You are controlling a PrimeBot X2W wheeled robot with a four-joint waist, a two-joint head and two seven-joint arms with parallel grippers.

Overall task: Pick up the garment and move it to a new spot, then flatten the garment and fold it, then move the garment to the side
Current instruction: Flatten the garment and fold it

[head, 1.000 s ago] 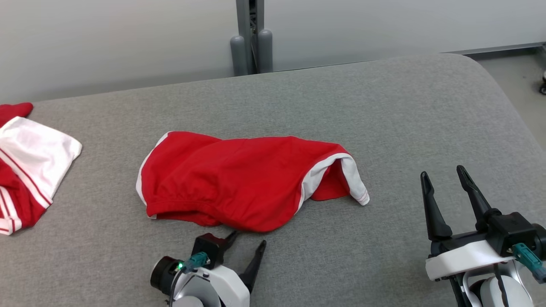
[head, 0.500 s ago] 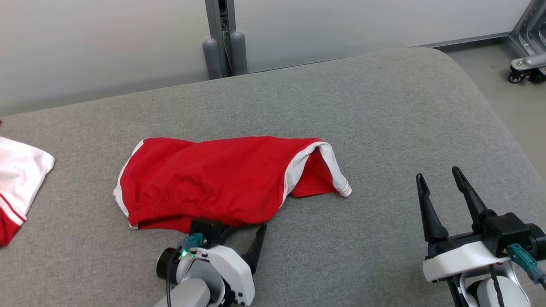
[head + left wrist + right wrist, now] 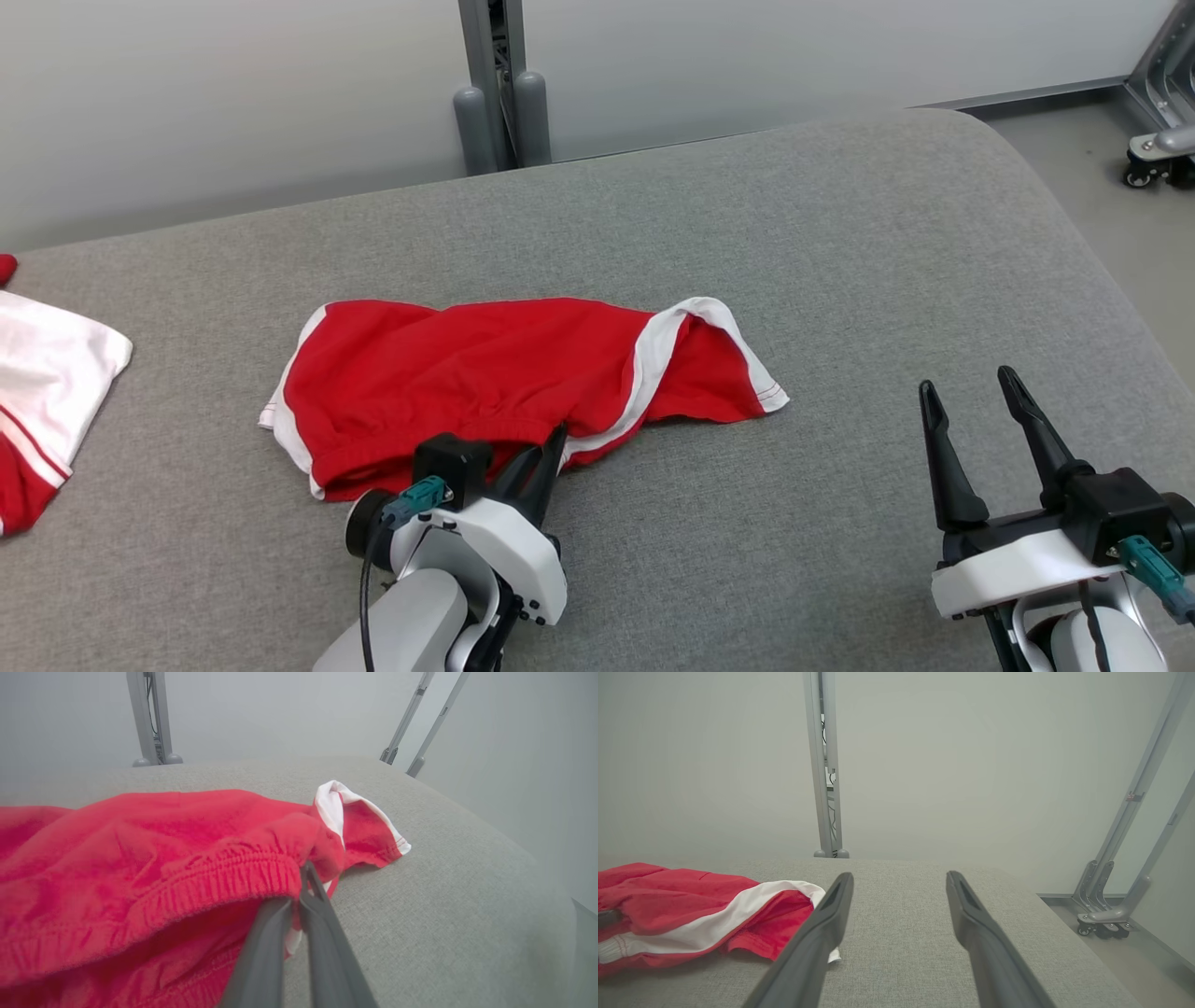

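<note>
My left tool, wide a second ago, now pinches the shorts. The left wrist view shows the waistband in that grip. My right tool is wide and empty.

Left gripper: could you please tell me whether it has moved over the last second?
Yes. The left gripper has gone forward, toward the post at the wall, and has shut on the waistband of the shorts.
</note>
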